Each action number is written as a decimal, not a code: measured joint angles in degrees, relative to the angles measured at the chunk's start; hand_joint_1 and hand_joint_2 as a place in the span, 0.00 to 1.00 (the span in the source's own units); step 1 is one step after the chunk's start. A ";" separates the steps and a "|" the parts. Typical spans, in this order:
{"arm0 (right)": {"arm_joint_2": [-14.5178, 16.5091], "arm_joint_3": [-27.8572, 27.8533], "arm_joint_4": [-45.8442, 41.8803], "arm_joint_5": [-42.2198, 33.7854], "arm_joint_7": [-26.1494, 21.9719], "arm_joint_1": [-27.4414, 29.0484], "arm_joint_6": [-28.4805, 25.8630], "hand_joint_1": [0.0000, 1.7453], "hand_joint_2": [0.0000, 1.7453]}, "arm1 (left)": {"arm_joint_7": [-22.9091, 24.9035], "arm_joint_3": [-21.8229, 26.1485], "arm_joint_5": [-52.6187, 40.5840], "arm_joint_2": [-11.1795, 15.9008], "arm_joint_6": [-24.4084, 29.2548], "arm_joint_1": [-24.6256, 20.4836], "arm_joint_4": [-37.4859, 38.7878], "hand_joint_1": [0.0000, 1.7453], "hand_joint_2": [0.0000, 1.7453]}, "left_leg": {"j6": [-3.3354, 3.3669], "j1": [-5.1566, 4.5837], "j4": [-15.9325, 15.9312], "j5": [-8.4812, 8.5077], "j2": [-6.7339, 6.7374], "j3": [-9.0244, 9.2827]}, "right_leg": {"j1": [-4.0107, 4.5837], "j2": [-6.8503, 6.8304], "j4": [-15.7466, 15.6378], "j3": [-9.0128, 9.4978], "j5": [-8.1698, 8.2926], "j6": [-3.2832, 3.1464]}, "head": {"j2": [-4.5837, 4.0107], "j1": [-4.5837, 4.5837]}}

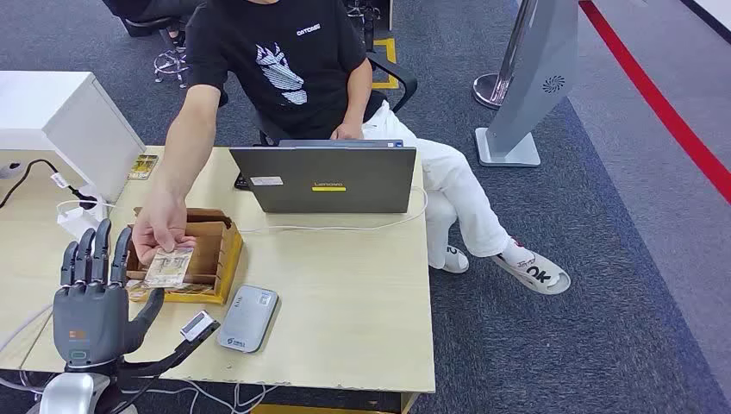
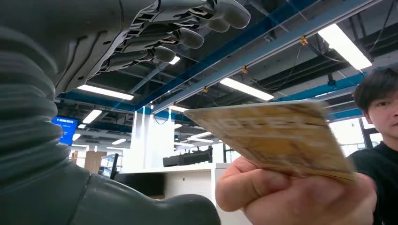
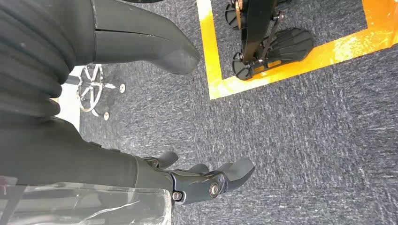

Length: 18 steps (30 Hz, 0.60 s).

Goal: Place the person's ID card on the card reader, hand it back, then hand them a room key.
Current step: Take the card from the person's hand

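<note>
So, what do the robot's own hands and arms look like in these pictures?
The left hand has a grey back with a small orange mark, dark ribbed fingers and a thick grey thumb; the arm below it is silver, with black cables beside it. The right hand has a grey ribbed cover, dark fingers and small round screws.

"Lenovo" is read on the yellow strip on the lid of the grey laptop. "OK" is seen on the person's white shoe. Small white lettering on the chest of the black T-shirt cannot be made out.
</note>
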 joint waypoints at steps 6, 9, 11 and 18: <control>0.01 -0.32 0.00 1.28 0.02 -0.01 0.51 0.00 1.00 | -0.53 0.15 0.90 1.31 -0.70 -1.16 0.70 0.00 1.00 | -0.01 0.00 0.00 0.01 0.00 -0.01 | 0.00 0.00 0.00 0.00 0.00 0.00 | -0.01 0.01; 0.01 -0.52 0.00 2.38 0.02 -0.03 0.94 0.00 1.00 | -1.62 1.05 1.78 2.98 -0.74 -2.68 2.75 0.00 1.00 | -0.05 0.01 0.00 0.04 -0.01 -0.01 | 0.00 -0.01 0.01 0.01 0.00 0.00 | 0.00 -0.01; 0.01 -0.69 0.00 2.84 0.01 -0.03 0.96 0.00 1.00 | -2.17 1.76 2.25 3.67 -0.69 -3.47 4.30 0.00 1.00 | -0.06 0.01 0.00 0.05 -0.01 -0.01 | 0.00 0.00 0.02 0.01 0.00 0.00 | 0.00 -0.01; 0.03 -0.94 0.00 3.42 -0.02 -0.08 0.96 0.00 1.00 | -3.15 3.01 2.81 4.46 -0.45 -4.65 7.54 0.01 1.00 | -0.06 -0.02 0.00 0.05 -0.02 -0.02 | 0.00 -0.01 0.02 0.01 0.00 0.01 | 0.01 -0.01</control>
